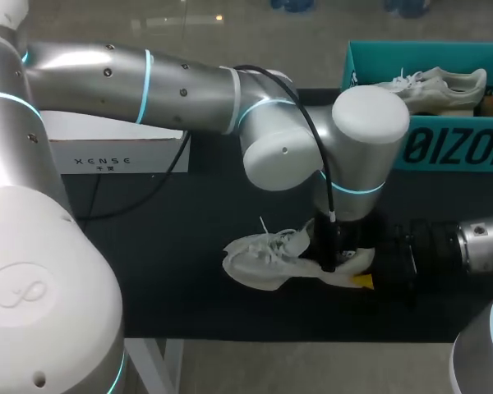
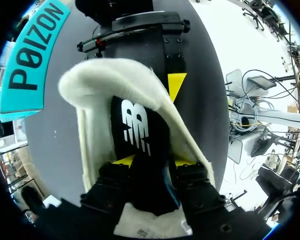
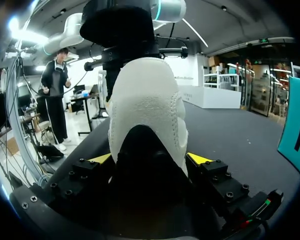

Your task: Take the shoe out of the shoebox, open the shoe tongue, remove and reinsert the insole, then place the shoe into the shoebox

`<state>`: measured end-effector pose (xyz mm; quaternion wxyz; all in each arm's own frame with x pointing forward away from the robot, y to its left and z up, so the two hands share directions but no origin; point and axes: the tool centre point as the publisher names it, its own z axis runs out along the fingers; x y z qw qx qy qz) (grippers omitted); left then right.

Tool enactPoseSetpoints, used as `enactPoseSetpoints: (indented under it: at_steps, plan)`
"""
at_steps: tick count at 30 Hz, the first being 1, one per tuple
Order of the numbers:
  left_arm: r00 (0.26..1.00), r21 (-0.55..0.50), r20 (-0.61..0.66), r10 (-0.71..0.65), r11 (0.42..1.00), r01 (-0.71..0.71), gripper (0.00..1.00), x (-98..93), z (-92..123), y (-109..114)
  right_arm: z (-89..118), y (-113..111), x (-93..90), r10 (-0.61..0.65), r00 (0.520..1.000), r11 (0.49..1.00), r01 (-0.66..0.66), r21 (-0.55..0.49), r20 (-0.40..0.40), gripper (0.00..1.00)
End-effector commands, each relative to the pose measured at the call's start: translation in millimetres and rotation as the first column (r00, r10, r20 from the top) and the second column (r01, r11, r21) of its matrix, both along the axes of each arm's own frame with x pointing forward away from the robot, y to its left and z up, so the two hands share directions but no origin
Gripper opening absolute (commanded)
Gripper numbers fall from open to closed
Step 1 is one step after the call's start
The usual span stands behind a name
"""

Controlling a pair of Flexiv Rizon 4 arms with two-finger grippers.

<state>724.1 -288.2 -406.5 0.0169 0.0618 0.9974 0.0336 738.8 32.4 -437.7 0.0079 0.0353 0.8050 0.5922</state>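
A white shoe [image 1: 263, 256] sits upright on the black bench [image 1: 164, 271], near the front edge, toe pointing to the left arm's side. The left claw [image 1: 333, 254] comes straight down into the shoe's opening. In its own wrist view, the left claw [image 2: 155, 161] is clenched on the black insole [image 2: 135, 127]. The insole carries a white logo and sits between the yellow tips, inside the shoe's padded white walls [image 2: 92, 150].

The right claw [image 1: 370, 267] comes in low from the right and grasps the shoe at the heel. In the right wrist view, the rounded white heel [image 3: 145, 105] fills the gap of the right claw [image 3: 150, 159], with a yellow tip pressed on either side.

A teal shoebox [image 1: 444, 148] stands open at the far right of the bench, well apart from the held shoe. A second shoe [image 1: 440, 86] lies inside it. A white box [image 1: 119, 152] sits at the far left.
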Motion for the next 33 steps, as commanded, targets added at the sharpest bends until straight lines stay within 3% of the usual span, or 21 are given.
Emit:
enactPoseSetpoints:
  at_steps: [1, 4, 5, 6, 16, 33]
  plan:
    - [0.999, 0.035, -0.034, 0.008, 0.999, -0.007, 0.43, -0.5, -54, -10, -4, 2, -0.9, -0.003, 1.0, 1.0, 0.003, -0.004, -0.001, 0.0]
    - [0.999, 0.04, -0.029, 0.022, 0.999, -0.021, 0.34, -1.3, -68, -9, -4, 2, -0.9, -0.003, 1.0, 1.0, 0.003, -0.004, -0.001, 0.0]
    - [0.999, 0.034, -0.028, 0.021, 0.999, -0.02, 0.25, -1.0, -71, -8, -4, 2, -0.9, -0.003, 1.0, 1.0, 0.003, -0.004, -0.001, 0.0]
    - [0.999, 0.029, -0.024, 0.021, 0.999, -0.02, 0.0, -1.0, -72, -8, -4, 2, -0.9, -0.003, 1.0, 1.0, 0.003, -0.004, -0.001, 0.0]
    - [0.986, -0.021, 0.139, 0.096, 0.995, -0.094, 0.0, 6.7, -52, -2, -4, 2, -0.9, -0.003, 1.0, 1.0, 0.003, -0.004, -0.001, 0.0]
    - [0.951, -0.096, 0.262, 0.163, 0.985, -0.143, 0.0, 13.4, 6, 1, -4, 2, -0.9, -0.003, 1.0, 1.0, 0.003, -0.004, -0.001, 0.0]
